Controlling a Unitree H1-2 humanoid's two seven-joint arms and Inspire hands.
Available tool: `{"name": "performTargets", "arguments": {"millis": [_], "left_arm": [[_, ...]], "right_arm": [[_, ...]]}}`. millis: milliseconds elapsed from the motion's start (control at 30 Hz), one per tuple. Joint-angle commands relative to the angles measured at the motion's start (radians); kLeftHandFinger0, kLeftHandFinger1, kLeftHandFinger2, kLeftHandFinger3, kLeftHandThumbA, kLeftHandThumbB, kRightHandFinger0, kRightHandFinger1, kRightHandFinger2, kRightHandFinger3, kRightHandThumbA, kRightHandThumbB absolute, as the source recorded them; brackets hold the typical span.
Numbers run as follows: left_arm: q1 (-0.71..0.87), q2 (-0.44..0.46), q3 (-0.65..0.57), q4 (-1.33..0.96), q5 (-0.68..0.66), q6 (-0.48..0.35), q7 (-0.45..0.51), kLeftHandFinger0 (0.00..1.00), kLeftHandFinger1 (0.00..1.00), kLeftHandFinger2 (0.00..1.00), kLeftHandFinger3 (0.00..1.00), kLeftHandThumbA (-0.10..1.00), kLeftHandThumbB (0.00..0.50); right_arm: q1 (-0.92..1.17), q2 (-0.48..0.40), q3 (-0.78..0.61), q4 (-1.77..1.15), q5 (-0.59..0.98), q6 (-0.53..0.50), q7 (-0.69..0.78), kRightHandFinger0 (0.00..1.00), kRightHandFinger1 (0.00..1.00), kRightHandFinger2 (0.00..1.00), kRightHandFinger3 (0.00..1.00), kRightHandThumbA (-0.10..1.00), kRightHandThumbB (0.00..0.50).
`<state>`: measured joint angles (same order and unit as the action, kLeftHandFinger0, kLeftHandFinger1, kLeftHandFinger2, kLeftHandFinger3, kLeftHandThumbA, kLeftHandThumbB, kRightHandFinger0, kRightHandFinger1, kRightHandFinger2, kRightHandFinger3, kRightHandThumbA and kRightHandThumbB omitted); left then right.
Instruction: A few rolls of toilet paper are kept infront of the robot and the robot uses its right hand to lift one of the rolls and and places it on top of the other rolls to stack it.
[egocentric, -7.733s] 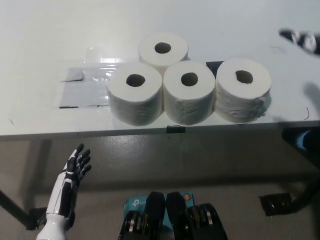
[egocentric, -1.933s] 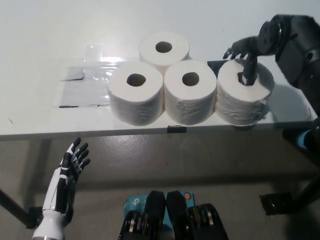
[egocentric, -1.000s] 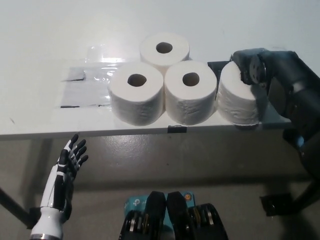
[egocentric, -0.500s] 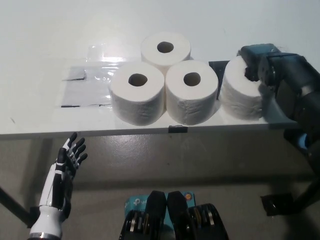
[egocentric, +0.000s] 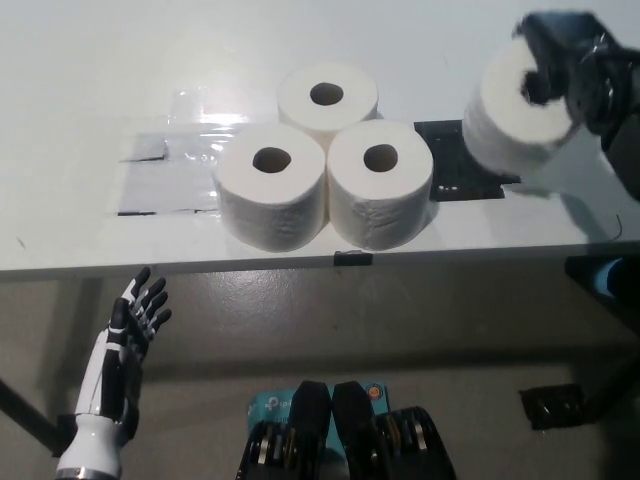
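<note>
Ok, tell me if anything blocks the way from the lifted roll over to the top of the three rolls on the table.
Nothing visible does. The lifted roll is in the right hand, clear of the table, to the right of the three rolls. Their tops are bare. The left hand rests open below the table edge.

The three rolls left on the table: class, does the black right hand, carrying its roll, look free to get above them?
Probably yes. The right hand holds the lifted roll clear of the table, and nothing stands between it and the three rolls. The left hand rests open below the table edge.
</note>
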<state>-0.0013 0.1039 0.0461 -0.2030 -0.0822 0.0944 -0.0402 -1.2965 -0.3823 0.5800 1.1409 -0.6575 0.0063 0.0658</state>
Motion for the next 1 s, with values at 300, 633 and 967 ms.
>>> {"name": "performTargets", "arguments": {"millis": [300,633,967], "left_arm": [[0.011,0.012,0.011,-0.039,-0.012,-0.014,-0.013,1.0,1.0,1.0,1.0,1.0,0.186],[0.054,0.015,0.013,-0.042,-0.013,-0.028,-0.018,1.0,1.0,1.0,1.0,1.0,0.151],[0.066,0.008,0.007,-0.04,-0.004,-0.027,-0.013,1.0,1.0,1.0,1.0,1.0,0.162]], "right_arm": [[-0.019,-0.05,-0.05,-0.161,-0.122,-0.058,-0.519,0.0,0.0,0.18,0.09,0.43,0.0],[0.058,-0.053,-0.051,-0.241,-0.237,-0.017,-0.869,0.0,0.0,0.16,0.16,0.39,0.0],[0.091,-0.047,-0.077,-0.43,-0.294,-0.02,-0.914,0.0,0.0,0.13,0.26,0.28,0.0]]}}
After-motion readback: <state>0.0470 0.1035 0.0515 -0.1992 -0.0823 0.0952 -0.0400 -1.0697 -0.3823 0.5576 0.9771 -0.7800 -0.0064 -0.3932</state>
